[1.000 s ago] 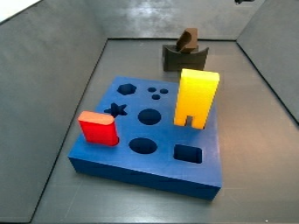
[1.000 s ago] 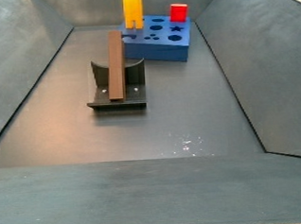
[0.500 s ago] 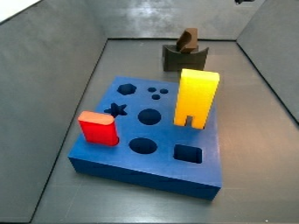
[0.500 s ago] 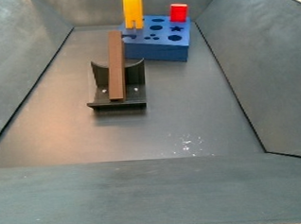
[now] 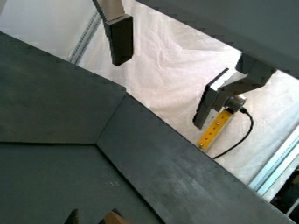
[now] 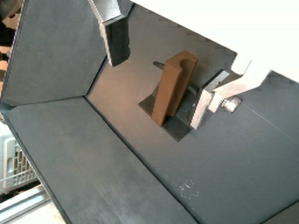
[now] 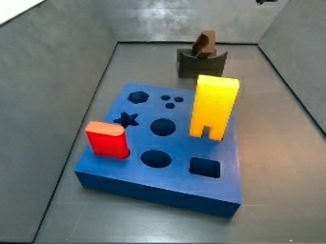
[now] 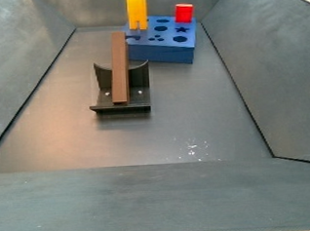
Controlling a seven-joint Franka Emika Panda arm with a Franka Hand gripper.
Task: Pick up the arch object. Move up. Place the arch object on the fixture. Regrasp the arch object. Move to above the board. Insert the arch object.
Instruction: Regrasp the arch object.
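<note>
The brown arch object (image 7: 204,43) stands upright on the dark fixture (image 7: 200,65) at the far end of the floor, also seen in the other side view (image 8: 118,63) on the fixture (image 8: 120,98). In a wrist view the arch object (image 6: 176,79) stands on the fixture (image 6: 183,128) well below my gripper (image 6: 160,90). The gripper is open and empty, and its fingers (image 6: 115,42) stand wide apart high above the piece without touching it. Another wrist view shows the open gripper (image 5: 160,92) against white cloth. The blue board (image 7: 133,162) lies nearer, apart from the fixture.
A tall yellow notched block (image 7: 214,107) and a red block (image 7: 107,140) stand in the board (image 8: 163,51). Grey sloped walls (image 8: 32,80) enclose the floor. Beyond the wall are white cloth (image 5: 176,61) and a yellow item with a black cable (image 5: 219,129).
</note>
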